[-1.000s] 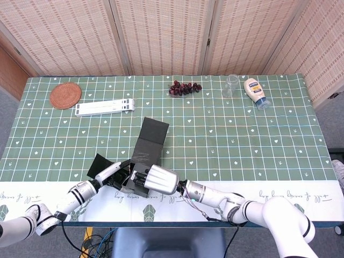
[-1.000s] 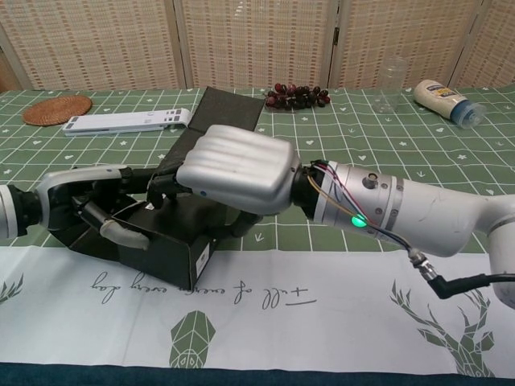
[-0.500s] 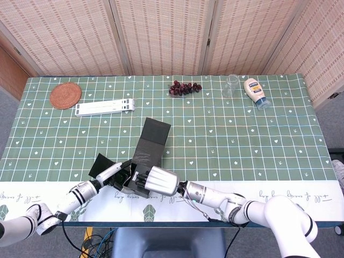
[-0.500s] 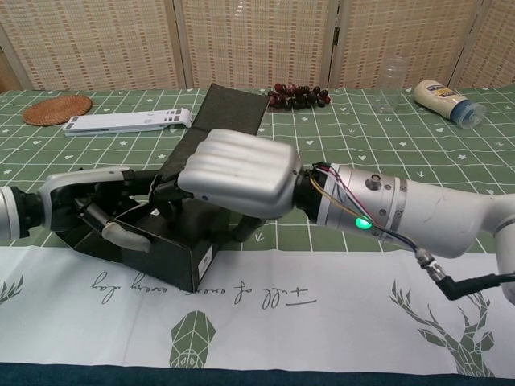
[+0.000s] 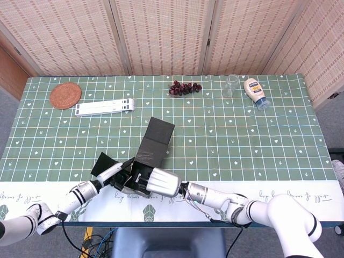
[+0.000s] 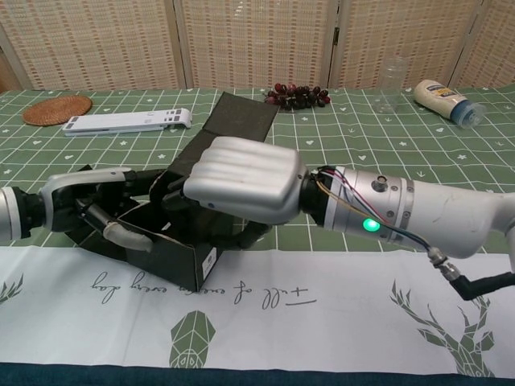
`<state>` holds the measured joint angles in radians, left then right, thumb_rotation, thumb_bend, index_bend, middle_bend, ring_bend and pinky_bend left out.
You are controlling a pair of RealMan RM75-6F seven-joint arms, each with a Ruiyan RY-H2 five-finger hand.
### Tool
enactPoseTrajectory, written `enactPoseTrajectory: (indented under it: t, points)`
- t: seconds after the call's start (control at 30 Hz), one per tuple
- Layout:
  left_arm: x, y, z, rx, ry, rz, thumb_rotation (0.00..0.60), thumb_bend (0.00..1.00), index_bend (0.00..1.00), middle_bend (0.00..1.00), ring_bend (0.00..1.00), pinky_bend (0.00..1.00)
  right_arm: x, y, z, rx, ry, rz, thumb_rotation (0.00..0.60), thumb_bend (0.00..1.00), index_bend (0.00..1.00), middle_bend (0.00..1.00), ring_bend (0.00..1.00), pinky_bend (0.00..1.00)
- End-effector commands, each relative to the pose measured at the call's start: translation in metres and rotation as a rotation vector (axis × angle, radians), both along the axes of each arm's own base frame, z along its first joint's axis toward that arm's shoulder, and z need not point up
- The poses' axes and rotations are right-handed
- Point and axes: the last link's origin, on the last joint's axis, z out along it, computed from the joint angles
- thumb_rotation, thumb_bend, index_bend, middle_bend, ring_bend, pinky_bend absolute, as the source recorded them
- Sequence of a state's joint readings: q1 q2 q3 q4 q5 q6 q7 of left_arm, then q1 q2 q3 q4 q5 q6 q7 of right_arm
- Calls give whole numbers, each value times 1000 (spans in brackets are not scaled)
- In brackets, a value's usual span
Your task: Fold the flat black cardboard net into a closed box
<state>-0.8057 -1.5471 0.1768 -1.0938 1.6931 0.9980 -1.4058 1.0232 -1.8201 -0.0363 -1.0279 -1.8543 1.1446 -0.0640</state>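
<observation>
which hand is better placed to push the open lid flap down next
Probably the right hand: it sits over the half-formed black box, right beside the raised lid flap. The left hand is low at the box's left side, resting against the wall, better kept there as a brace.

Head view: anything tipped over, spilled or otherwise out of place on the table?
The mayonnaise bottle lies on its side at the far right, cap toward the edge, nothing spilled. The black cardboard box is only half folded, its lid flap open, with both robot hands on it. Nothing looks damaged.
</observation>
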Motion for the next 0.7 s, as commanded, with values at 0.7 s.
enactPoseTrajectory:
  t: [0.7]
  points:
    - [3, -1, 0, -16, -39, 26, 600, 126, 96, 53, 651, 841, 7, -5, 2, 52, 98, 29, 600, 638, 615, 649, 759, 1000]
